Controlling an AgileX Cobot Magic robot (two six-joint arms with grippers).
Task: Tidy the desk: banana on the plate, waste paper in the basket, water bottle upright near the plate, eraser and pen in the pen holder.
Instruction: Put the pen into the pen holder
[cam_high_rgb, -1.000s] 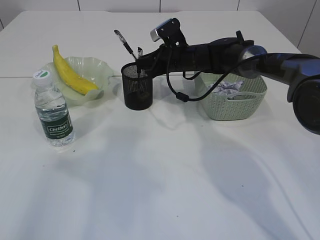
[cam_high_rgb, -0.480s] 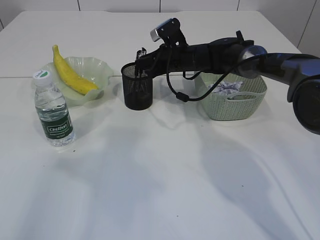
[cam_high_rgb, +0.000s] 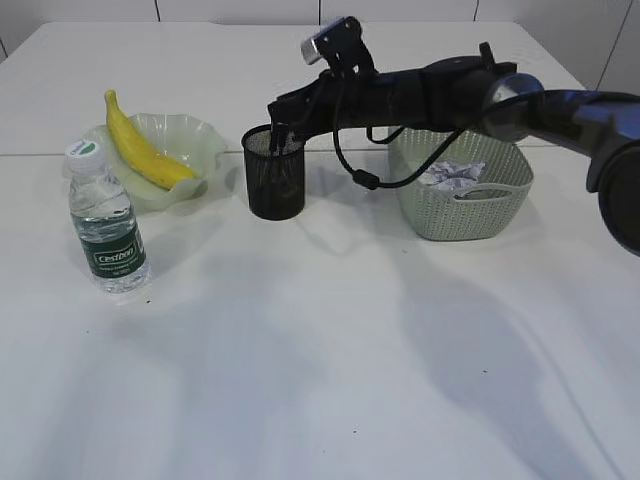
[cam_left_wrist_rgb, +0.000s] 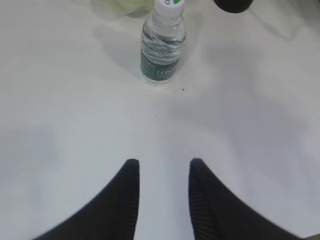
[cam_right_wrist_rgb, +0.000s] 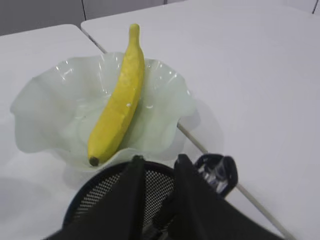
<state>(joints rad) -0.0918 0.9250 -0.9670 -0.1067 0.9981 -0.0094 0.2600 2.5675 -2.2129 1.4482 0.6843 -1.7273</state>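
Observation:
The yellow banana (cam_high_rgb: 140, 145) lies on the pale green plate (cam_high_rgb: 195, 135); both also show in the right wrist view, banana (cam_right_wrist_rgb: 117, 102) and plate (cam_right_wrist_rgb: 45, 115). The water bottle (cam_high_rgb: 105, 225) stands upright in front of the plate. My right gripper (cam_high_rgb: 282, 118) hangs over the black mesh pen holder (cam_high_rgb: 275, 185), its jaws (cam_right_wrist_rgb: 159, 162) apart and empty. The pen's clear-and-black top (cam_right_wrist_rgb: 216, 172) sticks out of the holder (cam_right_wrist_rgb: 95, 195), just right of the jaws. Crumpled paper (cam_high_rgb: 450, 173) lies in the basket (cam_high_rgb: 470, 210). The eraser is hidden. My left gripper (cam_left_wrist_rgb: 162, 162) is open and empty, with the bottle (cam_left_wrist_rgb: 162, 47) ahead.
The right arm and its cable stretch from the right edge across the basket to the holder. A seam between two table tops runs behind the plate and holder. White table surface lies in front of the objects.
The pen, held tilted above the holder a second ago, has dropped into it. My right gripper has let it go and risen slightly. The left arm has not moved.

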